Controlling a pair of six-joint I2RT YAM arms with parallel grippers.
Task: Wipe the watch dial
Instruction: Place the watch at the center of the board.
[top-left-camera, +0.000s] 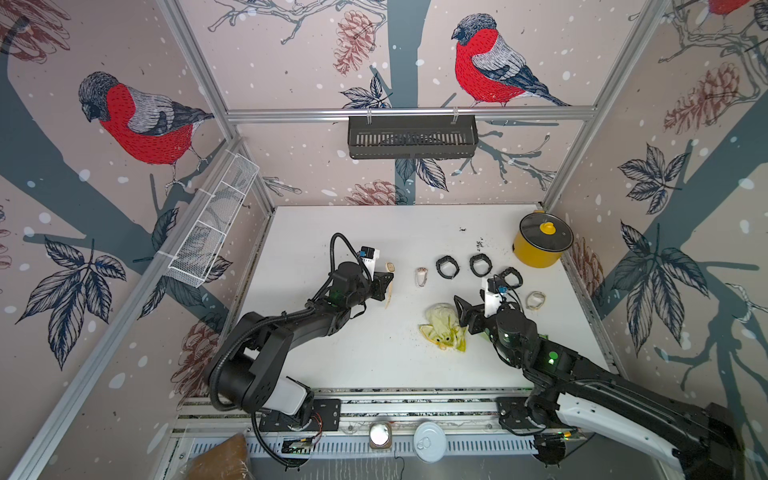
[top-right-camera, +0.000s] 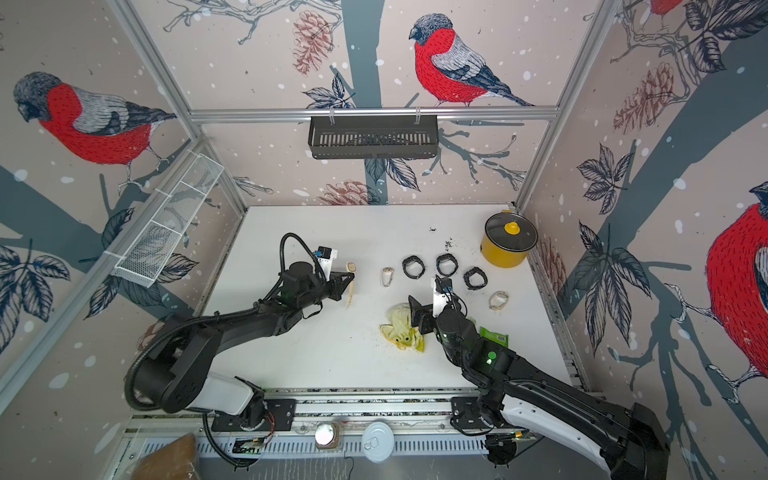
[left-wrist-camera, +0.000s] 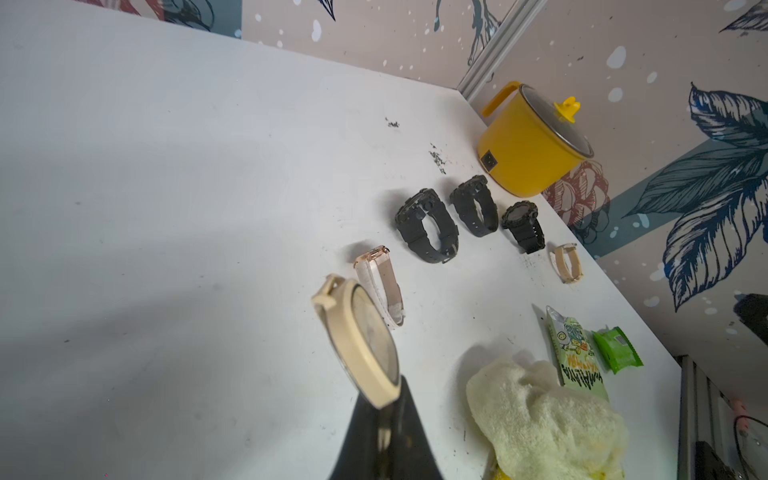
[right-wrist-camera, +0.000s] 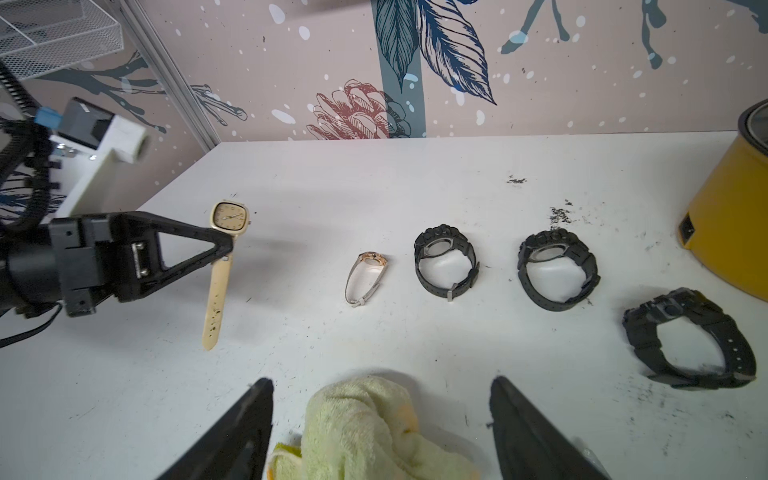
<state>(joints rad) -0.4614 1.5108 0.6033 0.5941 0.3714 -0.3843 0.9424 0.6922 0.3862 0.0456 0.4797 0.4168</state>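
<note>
A beige watch with a square dial (right-wrist-camera: 227, 216) hangs above the table, its strap (right-wrist-camera: 216, 299) dangling down. My left gripper (right-wrist-camera: 224, 245) is shut on the strap just below the dial, as the left wrist view (left-wrist-camera: 390, 399) also shows. In both top views the watch (top-left-camera: 390, 270) (top-right-camera: 351, 268) sits at that gripper's tip. A crumpled yellow-green cloth (right-wrist-camera: 357, 428) (top-left-camera: 440, 322) lies on the table. My right gripper (right-wrist-camera: 381, 380) (top-left-camera: 462, 316) stands open in the air near it, neither finger touching the cloth.
In a row on the white table (right-wrist-camera: 415, 187) lie a rose-gold watch (right-wrist-camera: 368, 272) and three black watches (right-wrist-camera: 446, 266) (right-wrist-camera: 557, 270) (right-wrist-camera: 690, 336). Another beige watch (top-left-camera: 536, 300), a yellow pot (top-left-camera: 540, 243), green snack packets (left-wrist-camera: 579, 353) and dark crumbs (right-wrist-camera: 559, 214) are to the right.
</note>
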